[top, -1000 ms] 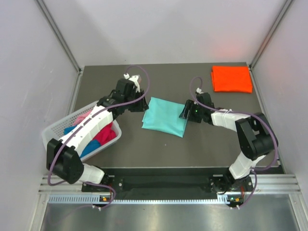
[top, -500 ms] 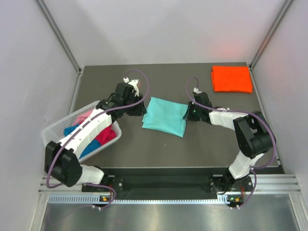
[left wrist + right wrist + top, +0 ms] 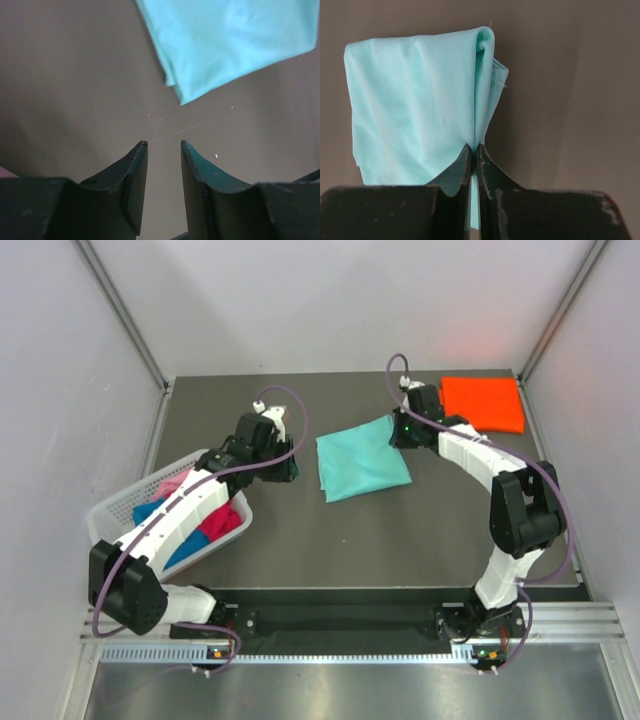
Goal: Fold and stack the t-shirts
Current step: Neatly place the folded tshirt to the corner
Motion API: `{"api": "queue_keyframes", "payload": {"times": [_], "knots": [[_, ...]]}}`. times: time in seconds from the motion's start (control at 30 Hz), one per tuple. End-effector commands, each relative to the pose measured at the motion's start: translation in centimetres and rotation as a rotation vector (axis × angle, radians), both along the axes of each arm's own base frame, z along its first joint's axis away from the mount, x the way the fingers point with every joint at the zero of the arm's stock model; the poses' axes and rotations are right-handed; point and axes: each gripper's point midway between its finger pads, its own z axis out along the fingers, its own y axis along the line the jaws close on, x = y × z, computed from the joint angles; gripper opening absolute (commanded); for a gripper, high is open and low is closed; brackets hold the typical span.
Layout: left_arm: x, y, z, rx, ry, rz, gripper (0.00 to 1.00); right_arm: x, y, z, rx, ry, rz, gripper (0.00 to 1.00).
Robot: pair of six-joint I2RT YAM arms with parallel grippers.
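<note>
Two tools to check: your right tool [image 3: 474, 147] is pinched tight on a folded edge of the teal t-shirt [image 3: 362, 465], which lies near the tabletop's [image 3: 400, 530] centre. Your left tool [image 3: 164, 145] hangs empty, jaws narrowly parted, at that shirt's 9 o'clock. The orange t-shirt [image 3: 482, 404] lies folded toward 1 o'clock.

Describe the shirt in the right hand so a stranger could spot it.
On the dark table, look to the middle, between the two arms. A folded teal t-shirt lies there, one corner pinched in the right hand. It is the only teal cloth: the orange t-shirt sits folded in the far right corner, and other coloured cloths lie in the white basket.
</note>
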Motion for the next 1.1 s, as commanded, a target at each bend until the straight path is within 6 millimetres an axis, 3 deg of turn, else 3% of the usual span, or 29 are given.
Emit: {"api": "queue_keyframes", "payload": {"times": [0.0,0.33,0.4,0.43,0.73,1.07], "knots": [[-0.1,0.9,0.7,0.02,-0.052,0.0,0.38,2.0,-4.0,1.8,-0.177,-0.026,-0.03,0.0],[-0.4,0.9,-0.3,0.028,-0.04,-0.014,0.38,7.9,-14.0,5.7,-0.425,-0.101,-0.145,0.0],[-0.5,0.9,-0.1,0.024,-0.046,-0.012,0.38,8.9,-15.3,5.7,-0.458,-0.106,-0.151,0.0],[-0.3,0.9,-0.1,0.023,-0.053,-0.012,0.38,9.7,-16.2,6.6,-0.463,-0.129,-0.17,0.0],[0.2,1.0,-1.5,0.057,-0.016,-0.001,0.38,14.0,-20.0,9.0,-0.484,-0.189,-0.248,0.0],[0.2,0.9,-2.0,0.064,0.005,-0.007,0.38,14.9,-21.2,12.3,-0.427,-0.25,-0.273,0.0]]}}
